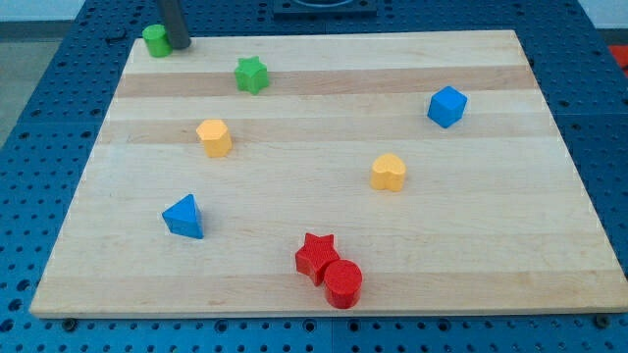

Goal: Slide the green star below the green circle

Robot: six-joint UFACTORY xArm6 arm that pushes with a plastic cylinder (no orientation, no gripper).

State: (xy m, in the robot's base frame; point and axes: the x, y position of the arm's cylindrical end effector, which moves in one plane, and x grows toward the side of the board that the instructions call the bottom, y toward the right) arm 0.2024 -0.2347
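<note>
The green star (251, 75) lies on the wooden board (324, 294) near the view's top left. The green circle (155, 40) sits at the board's top left corner, up and to the left of the star. My tip (182, 44) is at the dark rod's lower end, right beside the green circle on its right side and up and to the left of the green star.
A yellow block (213, 137) lies below the star. A blue triangle (184, 217) is at the lower left. A yellow heart (389, 172) is right of centre. A blue cube (446, 106) is at the right. A red star (316, 257) touches a red circle (342, 283) at the bottom.
</note>
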